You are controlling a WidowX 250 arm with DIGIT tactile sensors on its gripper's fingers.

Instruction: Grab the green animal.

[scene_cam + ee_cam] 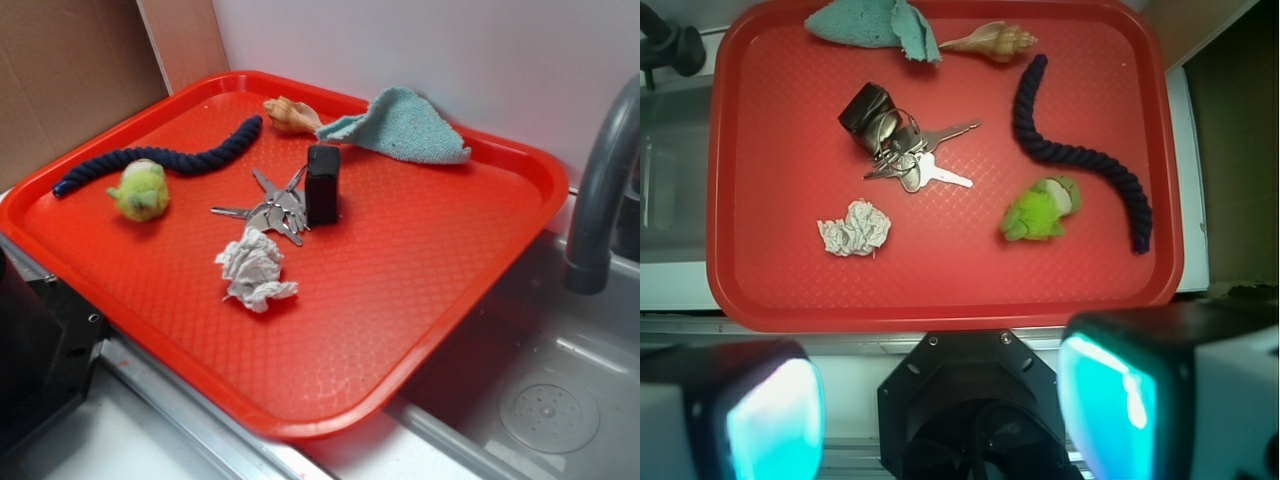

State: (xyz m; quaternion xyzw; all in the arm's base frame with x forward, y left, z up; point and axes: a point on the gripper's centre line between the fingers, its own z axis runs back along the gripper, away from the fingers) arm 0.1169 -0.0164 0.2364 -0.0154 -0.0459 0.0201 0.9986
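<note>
Pincer (940,410) wide open, empty.

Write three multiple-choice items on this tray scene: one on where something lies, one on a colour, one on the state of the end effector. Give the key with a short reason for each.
1. What lies right beside the green animal?
A. the navy rope
B. the teal cloth
C. the seashell

2. What colour is the tray?
A. blue
B. red
C. grey

3. How does the end effector stand?
A. shut on the green animal
B. shut on the keys
C. open, holding nothing

Key: 1 A, the rope curves close past the toy in both views, while the cloth and shell lie at the tray's far edge. 2 B, the tray is red throughout. 3 C, in the wrist view the fingers stand wide apart above the near edge of the tray, with nothing between them.
</note>
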